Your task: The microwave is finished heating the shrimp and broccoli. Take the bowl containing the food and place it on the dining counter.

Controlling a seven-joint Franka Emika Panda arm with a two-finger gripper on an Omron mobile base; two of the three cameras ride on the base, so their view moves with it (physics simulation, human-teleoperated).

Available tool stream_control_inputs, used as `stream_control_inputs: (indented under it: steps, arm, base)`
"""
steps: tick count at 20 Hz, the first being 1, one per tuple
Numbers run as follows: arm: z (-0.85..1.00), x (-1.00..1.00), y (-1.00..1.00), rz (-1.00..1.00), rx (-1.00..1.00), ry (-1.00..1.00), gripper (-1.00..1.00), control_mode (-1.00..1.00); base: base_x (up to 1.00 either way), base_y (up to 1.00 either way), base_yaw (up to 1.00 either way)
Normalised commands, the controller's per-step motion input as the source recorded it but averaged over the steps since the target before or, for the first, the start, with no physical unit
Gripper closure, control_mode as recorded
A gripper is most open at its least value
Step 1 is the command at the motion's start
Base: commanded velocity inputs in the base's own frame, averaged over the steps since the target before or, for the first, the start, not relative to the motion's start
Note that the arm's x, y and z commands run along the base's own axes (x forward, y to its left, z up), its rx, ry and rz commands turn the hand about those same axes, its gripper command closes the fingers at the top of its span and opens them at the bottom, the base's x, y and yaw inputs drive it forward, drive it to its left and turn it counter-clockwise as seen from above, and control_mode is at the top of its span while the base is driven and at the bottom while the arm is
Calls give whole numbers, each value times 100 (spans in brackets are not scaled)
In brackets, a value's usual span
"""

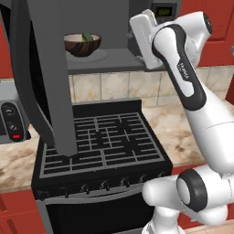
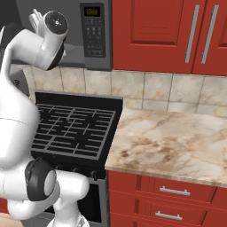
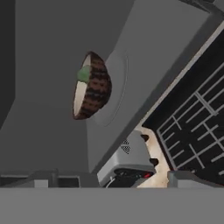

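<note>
A: Item one, the microwave (image 1: 114,59)?
B: Dark grey, mounted above the stove (image 1: 98,137). Door (image 1: 50,77) swung fully open toward the left base view; control panel and lit display (image 2: 92,12) on its right side.

A: Item two, the bowl (image 1: 82,44)?
B: Dark-brown, wood-like, pale inside. It sits on the round turntable plate (image 1: 98,55) inside the microwave cavity, untouched. A green broccoli (image 1: 85,36) floret shows above the rim. The shrimp cannot be made out.

A: Item three, the gripper (image 3: 111,177)?
B: Raised at the mouth of the cavity, to the right of the bowl and well apart from it. Its fingertips stand wide apart at the bottom of the hand view, nothing between them.

A: Item four, the table (image 2: 177,137)?
B: Beige-brown marbled stone over red drawers with silver bar handles, right of the stove.

A: Any other stock?
B: A silver toaster oven (image 1: 11,121) with two knobs, left of the stove.
</note>
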Motion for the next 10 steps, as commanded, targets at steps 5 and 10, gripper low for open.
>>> stream_control_inputs:
  steps: [5, 10]
  arm:
    - [0, 75, 64, 0, -10, 14, -100, -100]
    - [0, 46, 69, -1, -10, 4, -100, -100]
  base:
    - [0, 0, 0]
    - [0, 0, 0]
